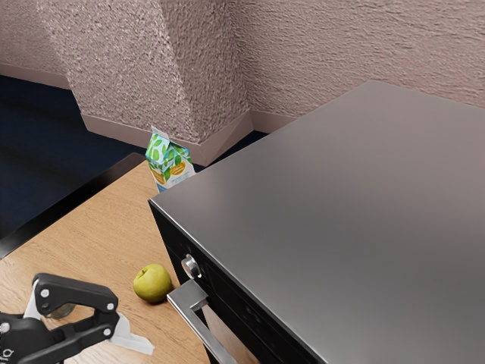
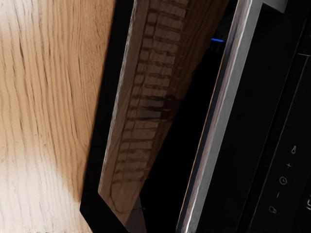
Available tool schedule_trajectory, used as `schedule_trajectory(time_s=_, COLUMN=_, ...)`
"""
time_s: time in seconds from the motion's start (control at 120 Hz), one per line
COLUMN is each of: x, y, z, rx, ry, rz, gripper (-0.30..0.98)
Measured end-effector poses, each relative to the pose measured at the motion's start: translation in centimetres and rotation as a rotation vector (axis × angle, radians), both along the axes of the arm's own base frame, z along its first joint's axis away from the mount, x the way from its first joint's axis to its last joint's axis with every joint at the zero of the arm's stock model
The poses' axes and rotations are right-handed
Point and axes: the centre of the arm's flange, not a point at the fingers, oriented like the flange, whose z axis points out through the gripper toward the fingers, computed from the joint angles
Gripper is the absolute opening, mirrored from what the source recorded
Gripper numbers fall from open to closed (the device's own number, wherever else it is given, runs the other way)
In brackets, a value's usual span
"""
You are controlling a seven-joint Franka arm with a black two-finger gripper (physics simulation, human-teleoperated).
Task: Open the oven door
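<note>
One apple (image 1: 153, 283), one carton (image 1: 168, 161) in exterior view; symbols (image 2: 283, 180) on oven (image 1: 326, 189) in wrist view; tool (image 1: 132, 338) apart or together, cannot tell

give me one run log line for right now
task: open oven door | gripper: over table, apart from handle | oven door: looks shut | apple: on table, near handle

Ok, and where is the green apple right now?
In the exterior view, the apple sits on the wooden table, just to the exterior view's left of the oven handle.
</note>
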Motion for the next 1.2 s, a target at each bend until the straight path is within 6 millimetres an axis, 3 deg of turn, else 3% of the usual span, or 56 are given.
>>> schedule_trajectory(time_s=0.117, x=1.6, y=-0.7, z=-0.7, rx=-0.017, ry=0.024, rz=0.042, gripper=0.68)
schedule_trajectory(time_s=0.242, x=1.1, y=-3.0, z=-2.7, rx=0.022, ry=0.031, rz=0.035, gripper=0.68)
schedule_trajectory(time_s=0.367, x=0.8, y=-4.0, z=-3.9, rx=0.074, ry=0.016, rz=0.023, gripper=0.68)
schedule_trajectory(time_s=0.725, x=3.7, y=-4.0, z=-4.7, rx=0.147, ry=0.007, rz=0.040, gripper=0.68)
schedule_trajectory(time_s=1.2, x=6.0, y=-3.5, z=-5.6, rx=0.171, ry=0.004, rz=0.046, gripper=0.68)
